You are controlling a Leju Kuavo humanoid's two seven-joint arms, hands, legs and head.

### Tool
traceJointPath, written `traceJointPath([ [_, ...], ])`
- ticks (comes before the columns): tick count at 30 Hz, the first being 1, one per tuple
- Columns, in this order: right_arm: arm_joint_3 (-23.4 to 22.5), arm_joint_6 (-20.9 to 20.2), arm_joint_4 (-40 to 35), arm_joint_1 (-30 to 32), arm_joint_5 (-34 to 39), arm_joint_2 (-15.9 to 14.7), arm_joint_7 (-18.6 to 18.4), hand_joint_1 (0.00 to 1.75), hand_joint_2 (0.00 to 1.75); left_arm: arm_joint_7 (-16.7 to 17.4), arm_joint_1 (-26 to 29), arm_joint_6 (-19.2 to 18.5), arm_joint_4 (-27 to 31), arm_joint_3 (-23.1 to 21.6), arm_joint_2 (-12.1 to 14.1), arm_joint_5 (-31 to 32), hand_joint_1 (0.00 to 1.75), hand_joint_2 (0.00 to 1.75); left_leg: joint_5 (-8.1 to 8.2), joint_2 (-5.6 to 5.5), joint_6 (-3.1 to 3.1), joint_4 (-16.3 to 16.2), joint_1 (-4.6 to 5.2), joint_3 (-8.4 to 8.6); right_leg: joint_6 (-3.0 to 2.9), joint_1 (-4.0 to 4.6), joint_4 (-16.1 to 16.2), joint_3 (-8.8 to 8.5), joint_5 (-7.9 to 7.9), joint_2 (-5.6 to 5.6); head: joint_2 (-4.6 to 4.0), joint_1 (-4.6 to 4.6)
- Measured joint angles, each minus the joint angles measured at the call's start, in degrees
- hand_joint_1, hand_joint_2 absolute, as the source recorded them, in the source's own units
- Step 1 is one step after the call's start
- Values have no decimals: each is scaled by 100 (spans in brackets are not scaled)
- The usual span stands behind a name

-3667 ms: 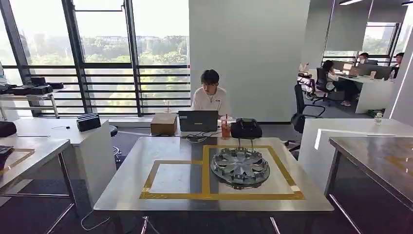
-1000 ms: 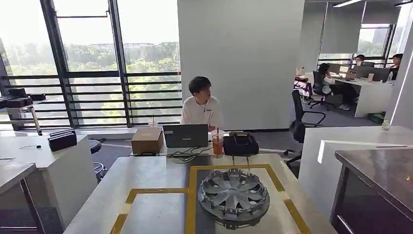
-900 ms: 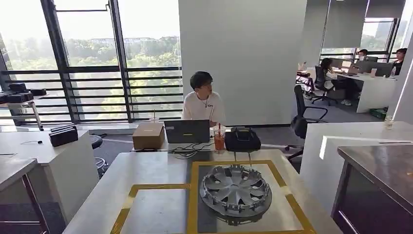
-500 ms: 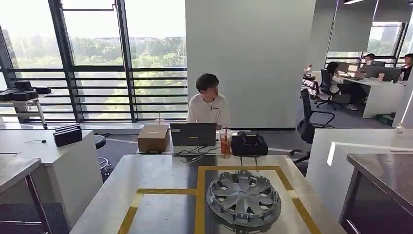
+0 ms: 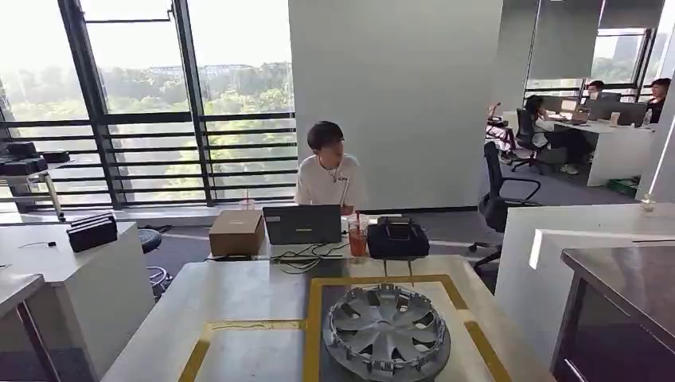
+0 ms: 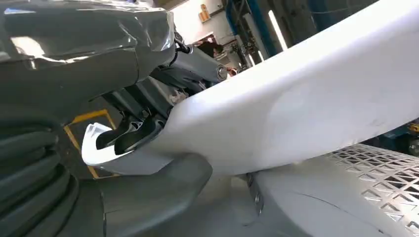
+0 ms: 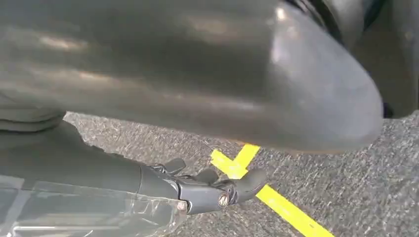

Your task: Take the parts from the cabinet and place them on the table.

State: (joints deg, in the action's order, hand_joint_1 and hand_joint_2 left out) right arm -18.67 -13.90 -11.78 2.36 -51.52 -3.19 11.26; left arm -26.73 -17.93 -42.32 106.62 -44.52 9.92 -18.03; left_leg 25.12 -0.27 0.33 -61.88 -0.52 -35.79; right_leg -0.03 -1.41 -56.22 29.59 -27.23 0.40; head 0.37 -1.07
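A silver hubcap lies flat on the steel table, inside the right-hand square of yellow tape. The smaller taped square to its left holds nothing. In the left wrist view my left hand grips the edge of a large curved white part: dark fingers lie over the rim and the thick grey thumb sits under it. My right hand hangs over grey carpet with its fingers loosely apart and nothing in them.
A person sits behind the table at a laptop, beside a cardboard box, a drink cup and a black bag. A white counter and a steel table stand right, a white desk left.
The whole head view has shifted: the camera has come closer to the table and swayed sideways. The hubcap keeps its place in the taped square. The seated person has turned their head.
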Motion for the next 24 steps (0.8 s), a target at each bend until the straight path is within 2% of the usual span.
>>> traceJointPath([
  [1, 0, -2, 4, 0, 0, 4, 7, 0, 0, 2, -2, 0, 17, 15, 4, 4, 175, 175, -180, 3, 59, 389, 24, 125, 14, -2, 15, 1, -34, 3, 0, 2],
  [2, 0, -4, 13, -17, 0, 9, 9, 0, 0, 0, 3, -9, 26, 30, 7, 4, 175, 175, -61, 19, 83, 457, 53, 195, 64, 58, 1, -43, -79, 14, -5, 9],
  [5, 0, -4, 15, -24, 0, 2, 13, 0, 0, 0, 12, -13, 42, 50, 7, 7, 175, 175, -16, 4, 140, 441, 89, 175, 152, 22, 54, -72, -117, -7, 0, 7],
  [6, 0, -4, 13, -25, 0, -7, 13, 0, 0, 0, 14, -13, 63, 59, 4, 7, 175, 175, -49, -6, 180, 538, 58, 279, 178, 43, 61, -93, -139, -17, 0, 13],
  [7, 2, -4, 15, -21, -2, -11, 15, 0, 0, 0, 16, -13, 70, 70, -4, 11, 175, 175, -66, -13, 206, 608, 40, 345, 175, 24, -82, -18, -181, -25, 0, 24],
  [8, 4, -4, 15, -25, -9, -11, 22, 0, 0, 0, 13, -13, 72, 85, -17, 17, 175, 175, -55, -5, 241, 619, 37, 367, 147, 19, -438, 173, -326, -24, 0, 33],
  [9, 4, -2, 17, -23, -9, -13, 20, 0, 0, 0, 23, -13, 72, 96, -26, 22, 175, 175, -31, -3, 268, 617, 46, 376, 128, 19, -920, 458, -495, -24, 0, 42],
  [10, 4, 2, 17, -22, -13, -22, 20, 0, 0, 0, 32, -13, 72, 100, -28, 28, 175, 175, -4, -2, 289, 617, 57, 387, 123, 19, -1452, 797, -659, -23, 0, 44],
  [11, 4, 7, 17, -15, -28, -24, 17, 0, 0, 0, 38, -13, 72, 105, -28, 39, 175, 175, 23, -10, 296, 615, 68, 404, 149, 19, -1855, 1076, -726, -23, 0, 46],
  [12, 4, 11, 20, -12, -41, -28, 13, 0, 0, 0, 52, -15, 74, 111, -37, 76, 175, 175, 58, -21, 292, 613, 71, 444, 193, 16, -1942, 1209, -660, -24, 0, 52],
  [13, 4, 20, 22, -13, -44, -28, 13, 0, 0, 0, 63, -15, 74, 122, -50, 109, 175, 175, 104, -33, 284, 613, 71, 508, 256, 14, -1715, 1165, -464, -24, 0, 52],
  [14, 4, 26, 22, -17, -46, -28, 13, 0, 0, 8, 66, -22, 79, 135, -70, 138, 175, 175, 154, -44, 265, 610, 69, 581, 319, 11, -1268, 1001, -187, -28, 0, 61],
  [15, 4, 33, 22, -16, -55, -28, 13, 0, 0, 31, 66, -31, 85, 149, -85, 146, 175, 175, 217, -47, 247, 597, 69, 662, 368, 1, -671, 763, 128, -32, 0, 68],
  [16, 4, 37, 24, -12, -63, -31, 13, 0, 0, 59, 66, -35, 105, 166, -103, 166, 175, 175, 283, -47, 220, 580, 77, 690, 382, -2, -188, 583, 361, -47, 0, 76],
  [17, 4, 37, 42, -18, -77, -28, 13, 0, 0, 78, 69, -46, 116, 181, -116, 179, 175, 175, 372, -57, 180, 516, 141, 677, 280, 20, -85, 495, 358, -51, -4, 85],
  [18, 4, 37, 42, -30, -76, -28, 17, 0, 0, 92, 68, -57, 131, 197, -120, 186, 175, 175, 400, -53, 158, 527, 137, 676, 181, 19, -87, 497, 328, -46, -2, 57],
  [20, 4, 39, 42, -42, -79, -26, 20, 0, 0, 103, 69, -68, 157, 221, -129, 190, 175, 175, 431, -46, 107, 548, 111, 696, 101, 62, -97, 504, 286, -41, 0, 50],
  [22, 4, 39, 42, -35, -94, -2, 24, 0, 0, 116, 70, -74, 181, 243, -149, 199, 175, 175, 517, -36, 33, 461, 87, 715, 35, -8, -73, 436, 260, -28, 0, 61],
  [23, 4, 42, 42, -38, -96, -13, 28, 0, 0, 122, 68, -76, 197, 256, -153, 201, 175, 175, 636, -20, 1, 229, 82, 613, -12, -12, -73, 407, 230, -32, 0, 30],
  [24, 7, 44, 42, -42, -109, -15, 35, 0, 0, 129, 71, -76, 208, 269, -153, 201, 175, 175, 886, -7, -42, -305, 52, 335, -40, -10, -73, 377, 200, -31, 0, 30],
])
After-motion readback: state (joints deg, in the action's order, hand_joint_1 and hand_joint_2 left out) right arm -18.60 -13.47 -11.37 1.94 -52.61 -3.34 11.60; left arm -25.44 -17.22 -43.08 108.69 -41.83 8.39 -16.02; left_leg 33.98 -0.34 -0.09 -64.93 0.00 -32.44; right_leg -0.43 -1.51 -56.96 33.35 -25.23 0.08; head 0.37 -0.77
